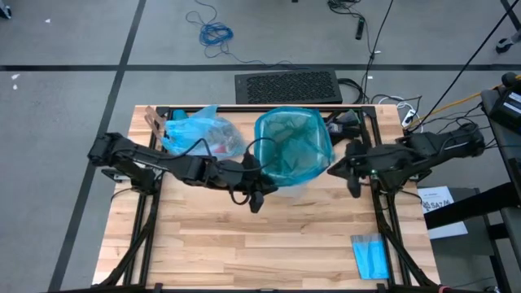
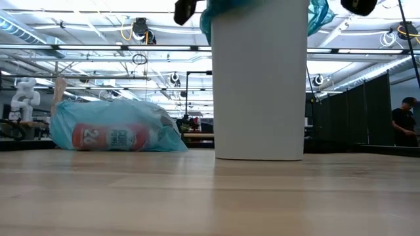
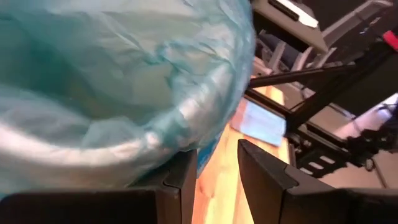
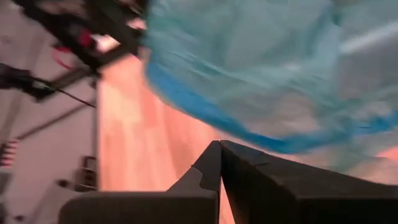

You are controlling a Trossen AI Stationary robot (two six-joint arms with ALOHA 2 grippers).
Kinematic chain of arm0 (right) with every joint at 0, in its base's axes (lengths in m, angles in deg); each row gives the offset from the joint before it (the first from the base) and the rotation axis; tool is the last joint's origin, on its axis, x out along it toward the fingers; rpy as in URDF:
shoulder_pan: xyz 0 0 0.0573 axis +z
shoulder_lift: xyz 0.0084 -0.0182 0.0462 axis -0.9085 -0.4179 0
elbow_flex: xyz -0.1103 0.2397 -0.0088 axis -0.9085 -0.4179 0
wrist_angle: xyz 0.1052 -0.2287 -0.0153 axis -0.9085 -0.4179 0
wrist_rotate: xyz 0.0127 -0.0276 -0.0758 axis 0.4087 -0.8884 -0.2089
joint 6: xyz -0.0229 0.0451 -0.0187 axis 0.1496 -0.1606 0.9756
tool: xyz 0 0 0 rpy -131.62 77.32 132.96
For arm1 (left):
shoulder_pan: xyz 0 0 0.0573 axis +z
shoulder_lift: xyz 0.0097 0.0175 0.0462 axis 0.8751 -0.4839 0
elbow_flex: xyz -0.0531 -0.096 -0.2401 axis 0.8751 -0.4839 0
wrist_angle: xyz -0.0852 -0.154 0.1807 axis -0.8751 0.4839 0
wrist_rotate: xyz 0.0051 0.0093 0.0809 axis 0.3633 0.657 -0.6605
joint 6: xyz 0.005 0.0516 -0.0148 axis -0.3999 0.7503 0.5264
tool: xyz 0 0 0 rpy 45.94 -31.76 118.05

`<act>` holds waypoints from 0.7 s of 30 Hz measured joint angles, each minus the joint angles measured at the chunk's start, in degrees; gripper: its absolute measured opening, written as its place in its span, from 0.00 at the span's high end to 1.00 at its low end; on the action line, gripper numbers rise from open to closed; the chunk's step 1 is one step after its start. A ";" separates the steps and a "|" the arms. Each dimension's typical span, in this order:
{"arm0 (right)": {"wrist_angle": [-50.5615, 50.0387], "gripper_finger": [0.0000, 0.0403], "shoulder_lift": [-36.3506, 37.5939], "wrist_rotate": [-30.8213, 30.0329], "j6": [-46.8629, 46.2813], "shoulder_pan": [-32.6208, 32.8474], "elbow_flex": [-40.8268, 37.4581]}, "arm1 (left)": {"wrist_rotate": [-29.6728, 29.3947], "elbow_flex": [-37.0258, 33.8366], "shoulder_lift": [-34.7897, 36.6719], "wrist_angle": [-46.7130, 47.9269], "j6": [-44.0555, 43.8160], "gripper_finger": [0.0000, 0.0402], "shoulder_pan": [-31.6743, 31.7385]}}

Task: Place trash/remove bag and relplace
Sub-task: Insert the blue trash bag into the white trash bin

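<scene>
The left hand (image 1: 257, 198), part open, sits at the teal-lined bin (image 1: 293, 146), shut right hand (image 1: 352, 182) opposite, filled bag (image 1: 199, 134) behind.

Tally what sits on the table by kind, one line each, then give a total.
Bins: 1, a white bin lined with a teal bag.
Filled bags: 1, a light-blue bag of trash.
Folded blue sheets: 1, the sheet near the table's corner.
Brown paper scraps: 1, the scrap beside the filled bag.
Dark items: 1, the black-and-grey thing behind the bin's right side.
Total: 5
</scene>
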 joint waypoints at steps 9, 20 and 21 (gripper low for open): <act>6.00 1.00 0.96 -1.96 1.92 4.11 0.01 | 1.79 0.00 -2.48 -2.91 -0.37 0.72 0.31; 9.19 1.00 -3.91 -4.43 5.66 0.66 0.02 | 4.11 -0.02 -2.43 -5.11 -0.41 0.72 1.44; 8.25 1.00 -4.18 -4.47 5.54 0.67 0.02 | 4.76 0.00 -2.42 -6.68 -0.39 0.72 1.56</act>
